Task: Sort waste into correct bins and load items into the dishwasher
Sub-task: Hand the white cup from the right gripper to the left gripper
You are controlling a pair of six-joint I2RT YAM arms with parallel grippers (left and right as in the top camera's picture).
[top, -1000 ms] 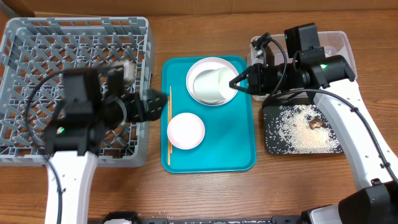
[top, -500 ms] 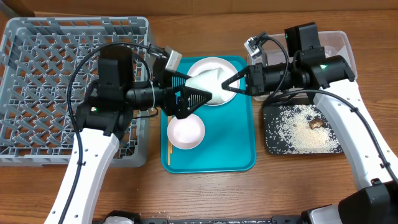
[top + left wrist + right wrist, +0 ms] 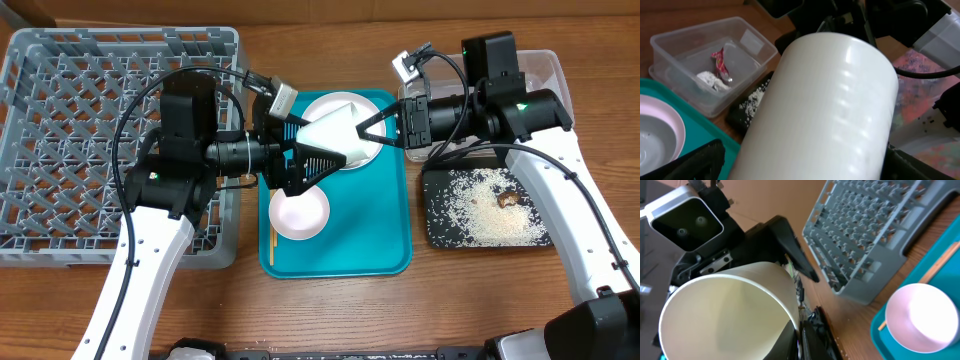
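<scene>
A dropped handover is judged to be the chief risk. The white cup (image 3: 335, 135) is held on its side in the air above the far end of the teal tray (image 3: 390, 230), over a round white dish (image 3: 345, 103), between the two grippers. If the right gripper (image 3: 362, 128) is released before the cup is clamped from the other side, the cup would be dropped onto the dish and could be sent rolling toward the pink bowl (image 3: 298, 212) or the chopsticks (image 3: 272, 240). A slip is also possible, since the cup's wall looks smooth and tapered. If the cup is pulled toward the grey dish rack (image 3: 60, 120) while it is pinched from both ends, it could be twisted out of one hold. The fingers of the two arms are very near each other, so contact between them could be caused by a small misalignment.

The right gripper's fingers are seen drawn together at the cup's rim, and the cup appears to be carried by that pinch. The left gripper (image 3: 318, 145) is spread wide, with one finger on each side of the cup's body. In the left wrist view a sliver of tray is seen between a finger and the cup wall, so the cup is judged not yet clamped there.
</scene>
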